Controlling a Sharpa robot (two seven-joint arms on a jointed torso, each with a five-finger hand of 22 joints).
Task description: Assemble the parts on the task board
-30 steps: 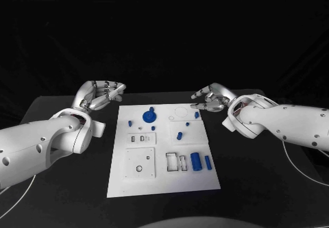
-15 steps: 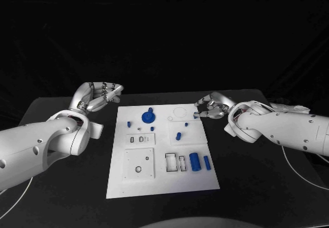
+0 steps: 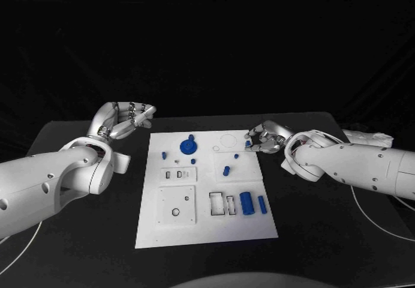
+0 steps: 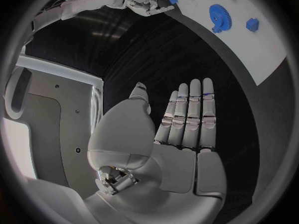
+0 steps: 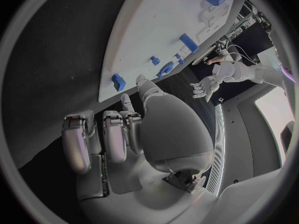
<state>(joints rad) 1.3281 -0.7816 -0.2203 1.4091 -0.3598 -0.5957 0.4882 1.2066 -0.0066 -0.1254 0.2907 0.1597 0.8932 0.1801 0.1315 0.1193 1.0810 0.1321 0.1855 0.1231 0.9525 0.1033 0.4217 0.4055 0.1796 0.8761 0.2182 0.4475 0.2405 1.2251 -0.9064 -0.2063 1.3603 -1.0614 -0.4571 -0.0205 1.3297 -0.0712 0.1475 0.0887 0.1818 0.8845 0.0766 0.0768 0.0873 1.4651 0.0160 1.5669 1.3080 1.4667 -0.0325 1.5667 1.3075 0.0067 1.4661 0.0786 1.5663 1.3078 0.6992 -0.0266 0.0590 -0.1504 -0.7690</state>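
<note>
Head view, board: the white task board (image 3: 206, 191) lies in the middle of the black table (image 3: 78, 240), its short edges near and far from the robot
Head view, parts: a blue gear (image 3: 188, 146) sits near the board's far edge, small blue pegs (image 3: 225, 171) lie mid-board, and two blue bars (image 3: 252, 204) lie toward the board's right edge
Head view, right hand: the right hand (image 3: 264, 137) is at the board's far right corner, fingers curled together around a small blue part (image 3: 248, 144); it stands between the fingertips, not yet pinched
Head view, left hand: the left hand (image 3: 123, 120) hovers off the board's far left corner, fingers apart, holding nothing
Left wrist view: the left hand (image 4: 177, 134) is flat and spread over bare table; the gear (image 4: 219, 16) shows on the board's edge beyond it
Right wrist view: the right hand (image 5: 134, 129) has its fingers bent in beside the board's edge; whether they clamp anything cannot be told here; blue pegs (image 5: 118, 81) lie just past them
Handling, judged: the parts look like small, stiff, light plastic, smooth enough to slip; a fingertip pinch across a peg's sides seems best
Change: compared with one second ago, the right hand has moved lower and in over the board's corner, its fingertips now by the small blue part, while the left hand and loose parts have stayed put
</note>
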